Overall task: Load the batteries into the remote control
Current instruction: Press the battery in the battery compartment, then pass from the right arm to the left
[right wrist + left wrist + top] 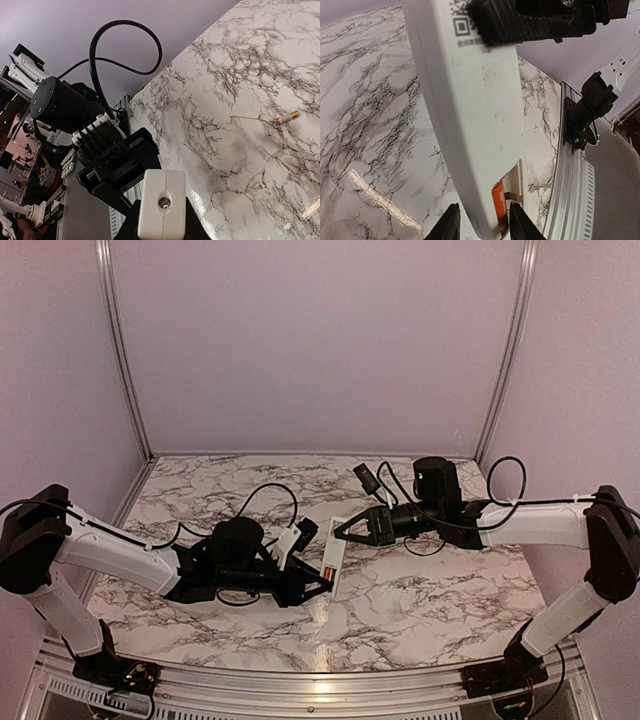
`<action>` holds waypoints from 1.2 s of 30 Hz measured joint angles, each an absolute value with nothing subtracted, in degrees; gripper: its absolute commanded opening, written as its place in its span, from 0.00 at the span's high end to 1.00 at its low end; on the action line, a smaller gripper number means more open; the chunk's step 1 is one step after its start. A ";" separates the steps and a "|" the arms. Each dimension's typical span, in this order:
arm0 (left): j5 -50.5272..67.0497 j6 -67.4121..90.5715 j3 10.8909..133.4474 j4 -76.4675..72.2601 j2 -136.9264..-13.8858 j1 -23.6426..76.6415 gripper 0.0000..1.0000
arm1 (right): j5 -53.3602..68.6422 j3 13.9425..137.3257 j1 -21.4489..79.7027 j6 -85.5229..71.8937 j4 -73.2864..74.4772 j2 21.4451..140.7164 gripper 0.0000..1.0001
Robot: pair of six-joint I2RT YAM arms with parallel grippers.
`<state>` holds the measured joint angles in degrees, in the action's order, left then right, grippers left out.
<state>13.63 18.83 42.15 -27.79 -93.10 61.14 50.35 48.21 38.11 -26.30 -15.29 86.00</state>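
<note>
The white remote control [336, 562] is held off the marble table between both arms, back side up. My right gripper [340, 532] is shut on its far end; the right wrist view shows that end face [161, 202] clamped between the fingers. An orange battery [499, 205] lies in the recessed slot at the near end. My left gripper [485, 226] straddles that end, jaws partly open, with a gap to the remote on the left side and the right finger [521, 222] close beside the battery. A second battery [287, 117] lies loose on the table.
An aluminium rail [570, 190] runs along the table's near edge, with the right arm's black base bracket [587, 112] on it. Purple walls close in the back and sides. Black cables [270, 495] loop over the table behind the left arm.
</note>
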 measured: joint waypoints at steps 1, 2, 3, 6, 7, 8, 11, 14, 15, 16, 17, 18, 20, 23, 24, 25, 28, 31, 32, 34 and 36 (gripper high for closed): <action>13.72 18.61 42.15 -27.66 -93.19 61.14 0.72 | 50.48 48.21 38.11 -26.33 -15.29 85.97 1.00; 13.76 18.44 42.15 -27.59 -93.30 61.10 0.75 | 50.46 48.21 38.11 -26.28 -15.31 85.95 1.00; 13.98 18.39 42.17 -27.59 -93.41 61.08 0.78 | 50.41 48.21 38.11 -26.28 -15.33 85.95 1.00; 14.09 19.16 42.17 -27.53 -93.43 60.86 0.77 | 50.26 48.21 38.11 -25.96 -15.40 85.89 1.00; 14.17 19.38 42.17 -27.55 -93.43 60.75 0.72 | 50.09 48.21 38.11 -25.63 -15.64 85.82 1.00; 14.44 19.44 42.17 -27.62 -93.43 60.62 0.65 | 49.95 48.25 38.11 -25.56 -15.73 85.80 1.00; 15.11 18.98 42.19 -27.90 -93.43 60.58 0.51 | 50.24 48.31 38.11 -26.06 -15.68 85.80 1.00; 16.19 18.83 42.19 -28.40 -93.43 60.58 0.51 | 51.00 48.31 38.13 -26.52 -15.70 85.80 1.00; 16.47 18.90 42.19 -28.64 -93.43 60.58 0.52 | 51.20 48.31 38.13 -26.63 -15.70 85.80 1.00; 16.67 19.03 42.19 -28.88 -93.43 60.55 0.54 | 51.44 48.31 38.13 -26.76 -15.73 85.80 1.00; 16.84 19.16 42.19 -29.15 -93.43 60.53 0.56 | 51.64 48.31 38.13 -26.85 -15.79 85.80 1.00; 17.04 19.25 42.19 -29.36 -93.43 60.51 0.58 | 51.94 48.31 38.13 -26.96 -15.84 85.80 1.00; 17.52 19.62 42.19 -30.04 -93.43 60.29 0.64 | 52.51 48.31 38.15 -27.22 -16.01 85.80 1.00; 18.09 20.47 42.19 -31.03 -93.43 59.86 0.72 | 53.04 48.31 38.15 -27.46 -16.47 85.78 1.00; 18.37 20.69 42.19 -31.38 -93.43 59.70 0.74 | 53.04 48.31 38.15 -27.46 -16.75 85.78 1.00; 18.70 20.91 42.19 -31.62 -93.43 59.64 0.76 | 53.06 48.29 38.13 -27.49 -16.86 85.73 1.00; 19.29 22.09 42.19 -32.14 -93.43 59.37 0.81 | 53.06 48.29 38.13 -27.14 -17.32 85.41 0.94; 20.01 23.18 42.19 -32.71 -93.43 59.00 0.87 | 52.86 48.29 38.13 -26.59 -18.15 85.27 0.79; 20.25 23.20 42.19 -32.73 -93.43 58.94 0.89 | 52.86 48.29 38.13 -26.61 -18.24 85.27 0.73; 20.53 23.18 42.19 -32.86 -93.43 58.92 0.91 | 53.23 48.27 38.13 -27.33 -18.33 85.27 0.65; 20.62 23.07 42.19 -33.19 -93.47 58.92 0.93 | 54.26 48.27 38.17 -28.14 -18.55 85.27 0.60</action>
<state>20.62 23.07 42.19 -33.19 -93.47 58.92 54.26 48.27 38.17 -28.14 -18.55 85.27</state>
